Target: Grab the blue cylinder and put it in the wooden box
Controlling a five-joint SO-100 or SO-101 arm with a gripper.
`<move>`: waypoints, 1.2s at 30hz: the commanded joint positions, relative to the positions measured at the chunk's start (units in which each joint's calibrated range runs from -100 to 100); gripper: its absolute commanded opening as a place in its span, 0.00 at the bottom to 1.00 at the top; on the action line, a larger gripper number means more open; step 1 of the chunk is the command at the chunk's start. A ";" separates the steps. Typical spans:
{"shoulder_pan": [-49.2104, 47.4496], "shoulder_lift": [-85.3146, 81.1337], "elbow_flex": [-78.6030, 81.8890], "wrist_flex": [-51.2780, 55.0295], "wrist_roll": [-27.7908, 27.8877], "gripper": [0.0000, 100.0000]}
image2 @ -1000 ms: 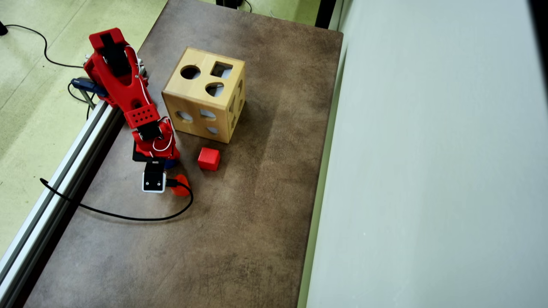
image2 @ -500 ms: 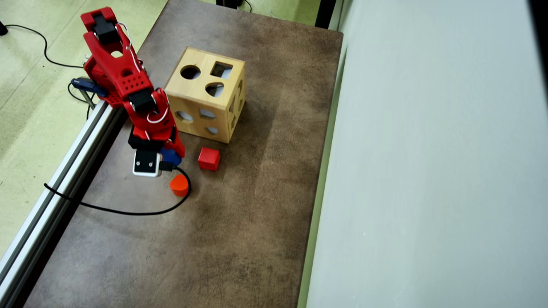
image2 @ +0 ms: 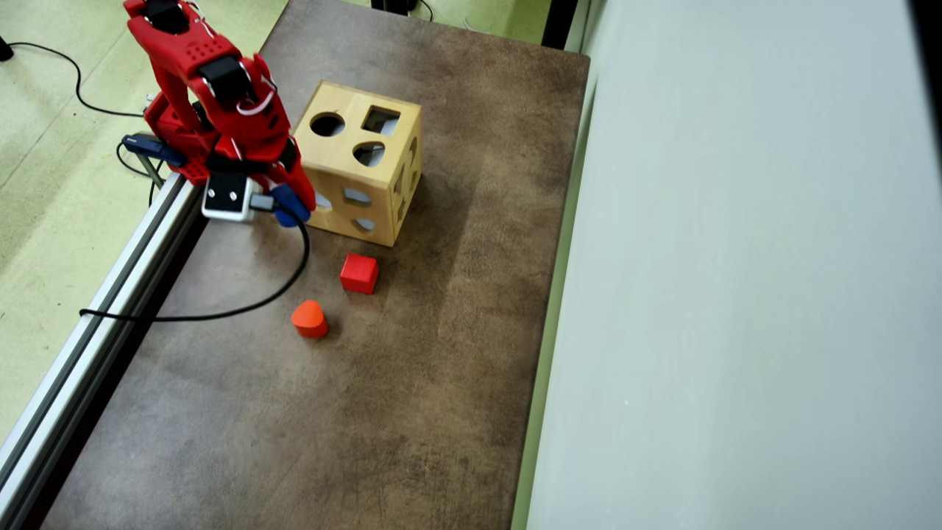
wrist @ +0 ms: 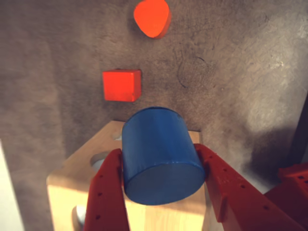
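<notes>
Smooth blue cylinder [wrist: 161, 161] clamped between red plastic fingers [wrist: 108, 192], above pale wooden box [image2: 358, 163] corner

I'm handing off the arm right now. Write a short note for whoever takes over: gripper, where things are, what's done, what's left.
Gripper: shut on the blue cylinder, held clear of the table.
Wooden box: on the table; the cylinder hangs beside its near-left edge in the overhead view, not yet over the round hole on top.
Red cube and orange block: on the table, untouched.
Done: pickup.
Left: move over the round hole, release.
</notes>
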 commanded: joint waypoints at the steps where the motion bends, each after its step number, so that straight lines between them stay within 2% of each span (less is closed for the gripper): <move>1: -0.36 -7.15 -0.47 1.10 -0.73 0.02; 11: -8.31 -9.02 -0.92 6.33 -3.81 0.02; 21: -20.64 -10.04 -0.38 6.41 -7.37 0.02; 36: -32.75 -9.44 -0.20 6.57 -12.21 0.02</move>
